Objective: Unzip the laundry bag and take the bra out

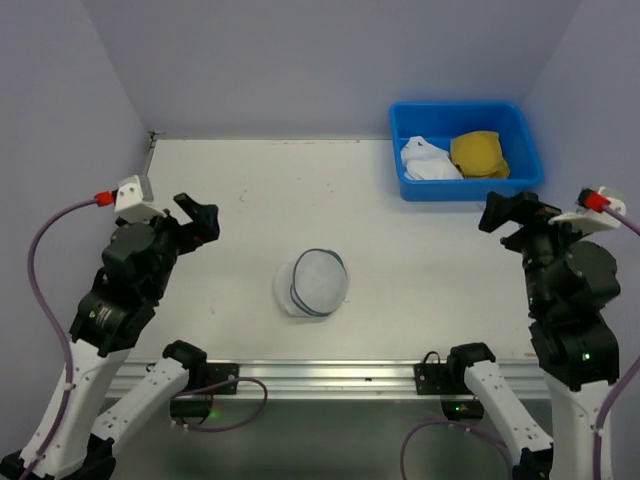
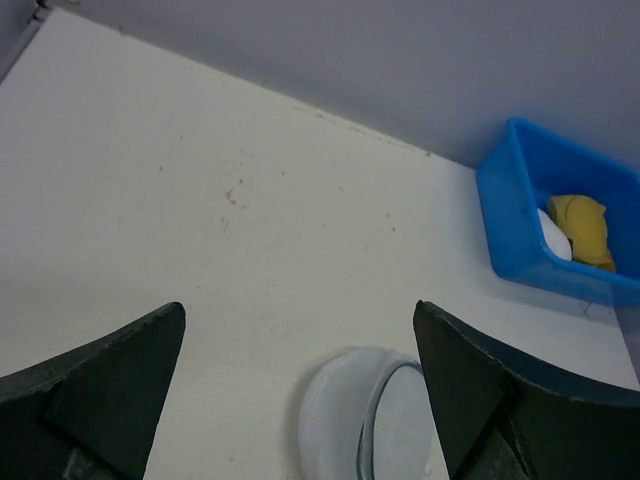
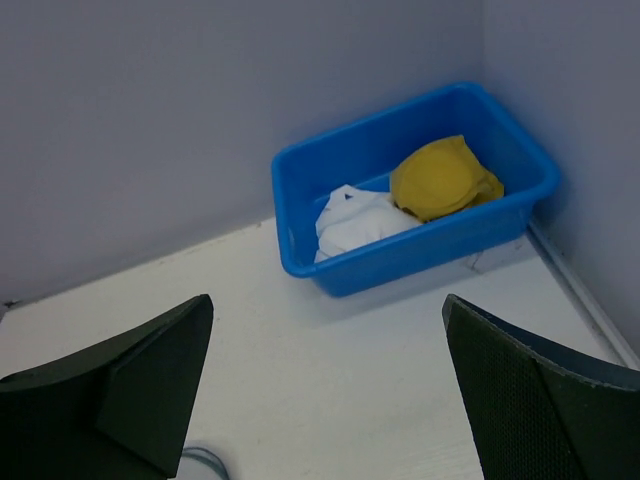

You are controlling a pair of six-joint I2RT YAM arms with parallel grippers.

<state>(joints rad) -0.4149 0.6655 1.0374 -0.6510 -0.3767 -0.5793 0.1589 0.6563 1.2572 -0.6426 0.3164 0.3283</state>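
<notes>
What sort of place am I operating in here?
Probably a lab robot test cell: plain walls box in a white table, an aluminium mounting rail runs along its near edge, and a blue bin holds props.

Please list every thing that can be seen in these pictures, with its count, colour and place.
laundry bag: one, translucent white mesh with a dark zipper line, middle of the table
bin: one, blue, far right corner of the table
bra: one, mustard yellow, inside the bin, right part
cloth: one, white, inside the bin, left of the bra
table: one, white
left gripper: one, black, open, left of the bag
right gripper: one, black, open, near the bin
</notes>
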